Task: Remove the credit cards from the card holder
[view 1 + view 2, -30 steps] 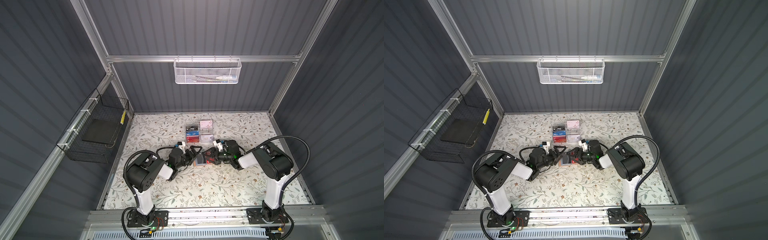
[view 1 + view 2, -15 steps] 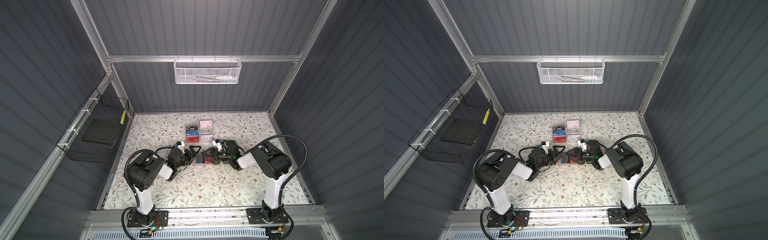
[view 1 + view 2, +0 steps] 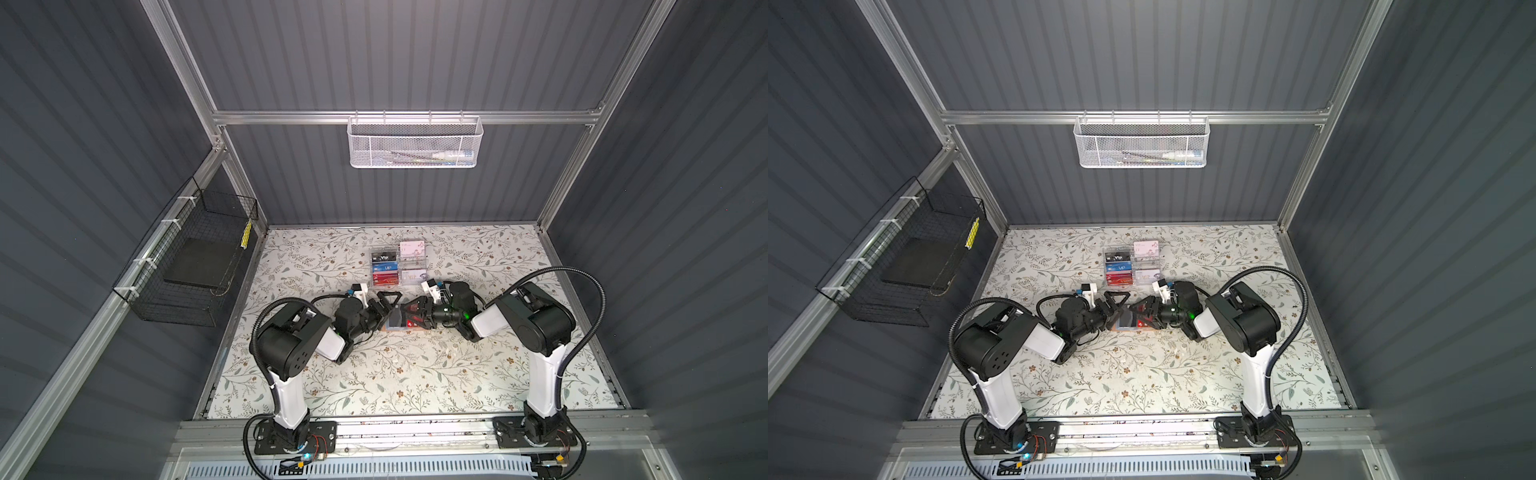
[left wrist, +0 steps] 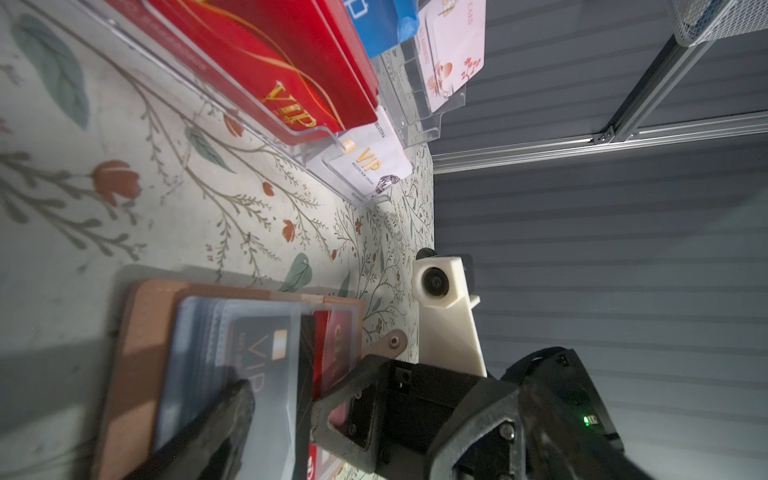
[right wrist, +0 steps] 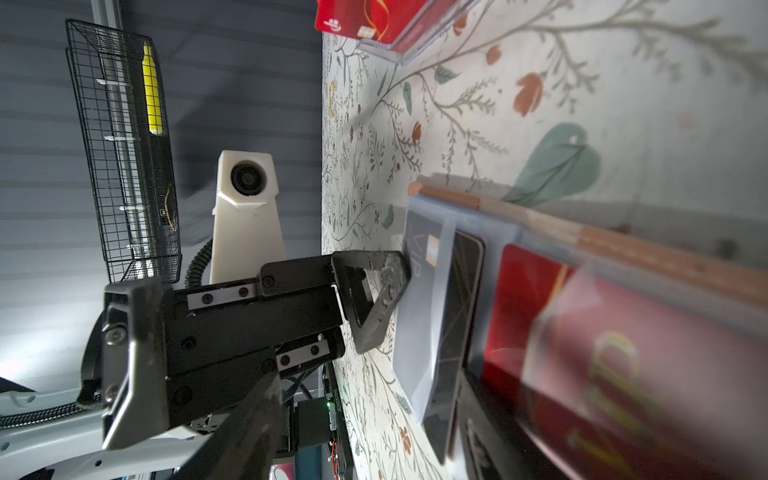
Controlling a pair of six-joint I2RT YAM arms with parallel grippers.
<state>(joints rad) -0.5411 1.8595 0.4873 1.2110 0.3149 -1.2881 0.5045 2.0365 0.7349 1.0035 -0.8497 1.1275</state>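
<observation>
The peach card holder (image 3: 395,330) lies open on the floral mat between both arms. In the left wrist view its grey sleeves hold a black VIP credit card (image 4: 266,353) and a red one (image 4: 336,345). My left gripper (image 3: 384,306) is open wide, and one of its fingertips (image 5: 390,274) presses on the sleeve over the black card. My right gripper (image 3: 417,318) reaches in from the other side. Its jaws stand apart, with the red card (image 3: 409,309) outside them. Whether they touch it I cannot tell.
A clear acrylic tiered rack (image 3: 411,262) with black, blue, red and white cards stands just behind the holder. A white mesh basket (image 3: 413,141) hangs on the back wall. A black wire basket (image 3: 195,266) hangs on the left wall.
The right gripper's jaws have drawn closer together. The left gripper has stayed open on the sleeve.
</observation>
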